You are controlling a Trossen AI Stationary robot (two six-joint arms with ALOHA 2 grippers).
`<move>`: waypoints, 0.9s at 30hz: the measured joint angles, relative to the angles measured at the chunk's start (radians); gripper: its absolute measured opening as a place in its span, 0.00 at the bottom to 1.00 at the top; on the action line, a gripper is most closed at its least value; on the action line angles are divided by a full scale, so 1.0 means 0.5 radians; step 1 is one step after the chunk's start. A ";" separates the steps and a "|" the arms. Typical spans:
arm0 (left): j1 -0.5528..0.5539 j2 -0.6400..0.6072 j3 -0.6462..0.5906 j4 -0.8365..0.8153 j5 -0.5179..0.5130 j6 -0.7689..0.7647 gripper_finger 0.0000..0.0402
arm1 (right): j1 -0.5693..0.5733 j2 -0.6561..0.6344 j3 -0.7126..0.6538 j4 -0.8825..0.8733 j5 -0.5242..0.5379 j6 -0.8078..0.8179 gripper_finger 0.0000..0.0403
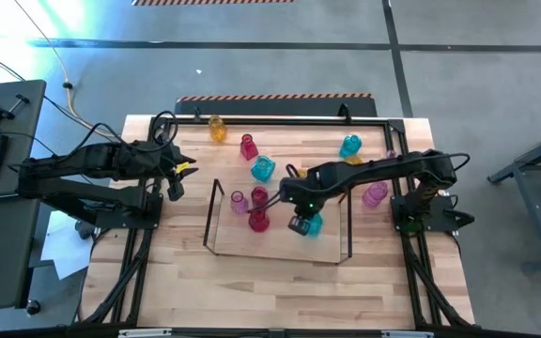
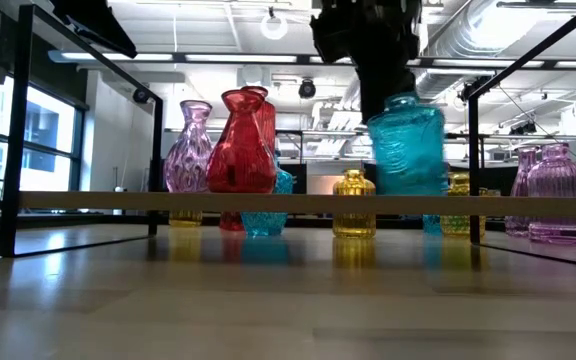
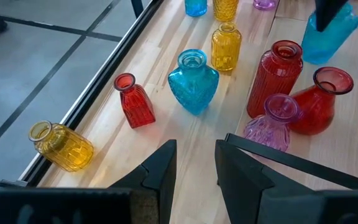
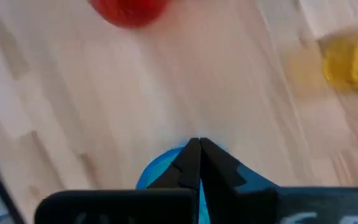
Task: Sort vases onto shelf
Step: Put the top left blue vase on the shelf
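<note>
Pale wooden planks make up the table [image 1: 252, 282], with grey workshop floor around it. On it sits the shelf [image 1: 280, 246], a clear tray with thin dark end frames, and over its right half the cyan vase [image 2: 408, 145] hangs upright from the right gripper [image 1: 301, 223], whose fingers are fully shut at the neck. In the low view the vase's base looks level with, or just above, the shelf's edge; whether it touches cannot be told. Its long axis is vertical, directly under the gripper.

Just to its left on the shelf stand a round red vase [image 2: 238, 150], a tall red vase [image 3: 273, 78] and a purple vase [image 2: 188, 148], close together but apart from the cyan one.

Off the shelf, a yellow vase [image 3: 226, 46], a broad cyan vase [image 3: 193, 82], a small red vase [image 3: 135, 101] and an amber vase [image 3: 61, 145] wait near the left gripper [image 3: 196, 168], which hovers half open and empty at the table's left edge, nearer to them.

Hidden: the neck, behind the fingers.
</note>
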 joint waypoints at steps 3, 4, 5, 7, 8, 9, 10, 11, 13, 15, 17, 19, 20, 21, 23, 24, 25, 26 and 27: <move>0.000 0.000 0.000 0.000 0.000 0.000 0.26 | 0.003 0.011 -0.023 -0.119 0.061 0.036 0.00; 0.000 0.000 0.000 0.000 0.000 0.000 0.26 | 0.005 0.001 -0.013 -0.104 0.086 0.046 0.00; 0.000 0.000 0.000 0.000 0.001 0.001 0.26 | 0.005 -0.016 -0.011 -0.126 0.116 0.058 0.00; 0.000 0.000 0.000 -0.001 0.002 0.001 0.26 | 0.005 -0.023 -0.009 -0.172 0.157 0.068 0.00; 0.000 0.001 0.000 0.000 0.002 0.001 0.26 | 0.004 -0.022 -0.012 -0.149 0.169 0.055 0.00; -0.001 0.001 0.000 -0.001 0.003 0.002 0.26 | 0.004 -0.024 -0.012 -0.114 0.178 0.043 0.00; 0.000 0.000 0.000 -0.001 0.002 0.002 0.26 | 0.004 -0.033 -0.012 -0.074 0.187 0.033 0.00; 0.000 0.000 0.000 -0.001 0.003 0.002 0.26 | 0.004 -0.048 -0.012 -0.034 0.191 0.023 0.00; -0.001 0.001 0.000 0.000 0.004 0.002 0.26 | 0.003 -0.070 -0.010 0.034 0.214 -0.016 0.00; -0.001 0.001 0.000 0.000 0.004 0.001 0.26 | 0.003 -0.092 -0.010 0.076 0.266 -0.044 0.00; -0.001 0.001 0.000 0.002 0.004 0.001 0.26 | 0.003 -0.124 -0.010 0.088 0.363 -0.062 0.00; -0.001 0.001 0.000 0.002 0.004 0.001 0.26 | 0.003 -0.159 -0.009 0.089 0.431 -0.062 0.00; -0.001 0.000 0.000 0.002 0.003 0.000 0.26 | 0.004 -0.179 -0.009 0.088 0.458 -0.055 0.00; -0.001 0.001 0.000 0.002 0.004 -0.003 0.26 | 0.011 -0.197 -0.009 0.079 0.475 -0.046 0.00; -0.001 0.001 0.000 0.001 0.007 -0.012 0.26 | 0.029 -0.240 -0.009 0.057 0.543 -0.009 0.00; -0.001 0.001 0.000 0.001 0.012 -0.014 0.26 | 0.051 -0.260 -0.008 0.024 0.591 0.026 0.00; -0.001 0.001 0.000 0.001 0.016 -0.014 0.26 | 0.079 -0.281 -0.008 -0.030 0.641 0.076 0.00; -0.001 0.000 0.000 -0.001 0.025 -0.014 0.26 | 0.115 -0.297 -0.008 -0.106 0.694 0.146 0.00; -0.001 0.001 0.000 -0.008 0.038 -0.014 0.26 | 0.158 -0.315 -0.008 -0.208 0.763 0.241 0.00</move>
